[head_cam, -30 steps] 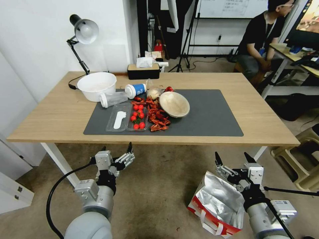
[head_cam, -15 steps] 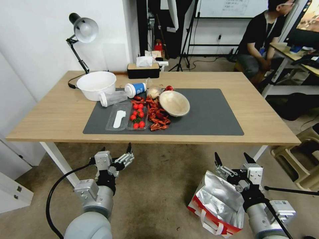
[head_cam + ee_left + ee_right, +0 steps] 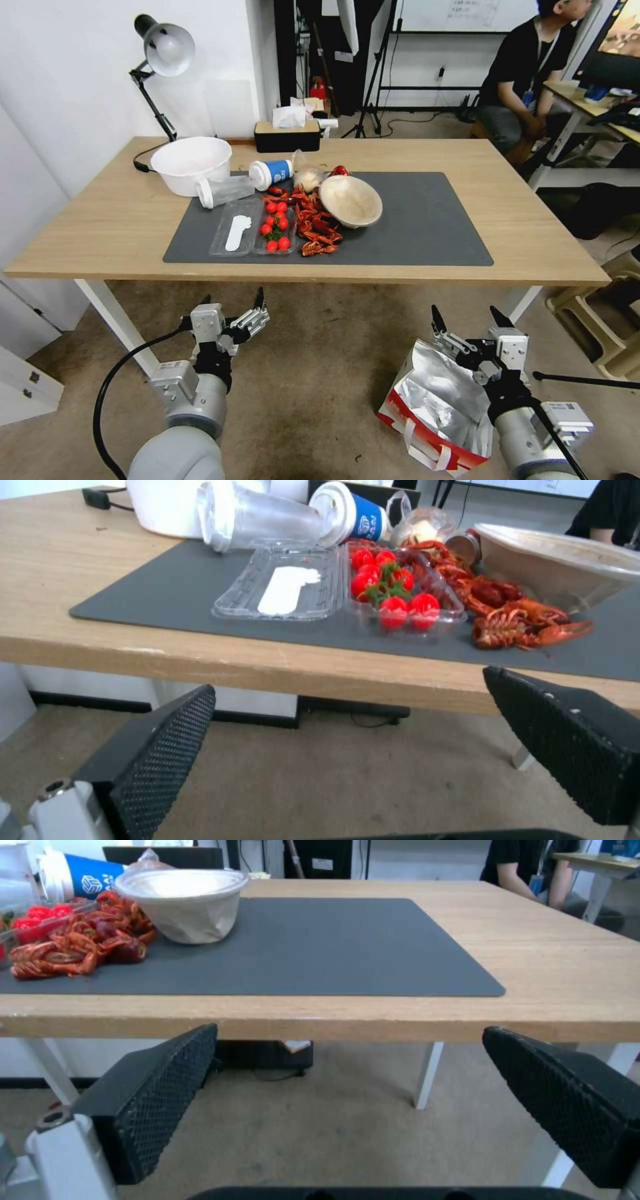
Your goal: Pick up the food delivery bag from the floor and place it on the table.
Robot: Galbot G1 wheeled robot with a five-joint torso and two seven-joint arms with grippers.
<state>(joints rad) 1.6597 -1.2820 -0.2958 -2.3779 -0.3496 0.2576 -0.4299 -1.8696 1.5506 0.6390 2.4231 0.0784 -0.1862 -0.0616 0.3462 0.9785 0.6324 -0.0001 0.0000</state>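
1. Right pincer (image 3: 468, 316) spread wide, holding nothing, held level, much higher than the boxy white paper food delivery bag (image 3: 437, 413) with red trim and silver foil lining.
2. That bag sits on the worn grey-brown carpet floor (image 3: 320, 373) (tilted, handles dangling), in front of the long light-wood counter (image 3: 533, 233).
3. Left pincer (image 3: 233, 303) also wide open, empty, hanging below the counter's front edge.

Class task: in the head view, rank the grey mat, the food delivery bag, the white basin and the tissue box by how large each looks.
1. grey mat
2. food delivery bag, though nearer the camera
3. white basin
4. tissue box
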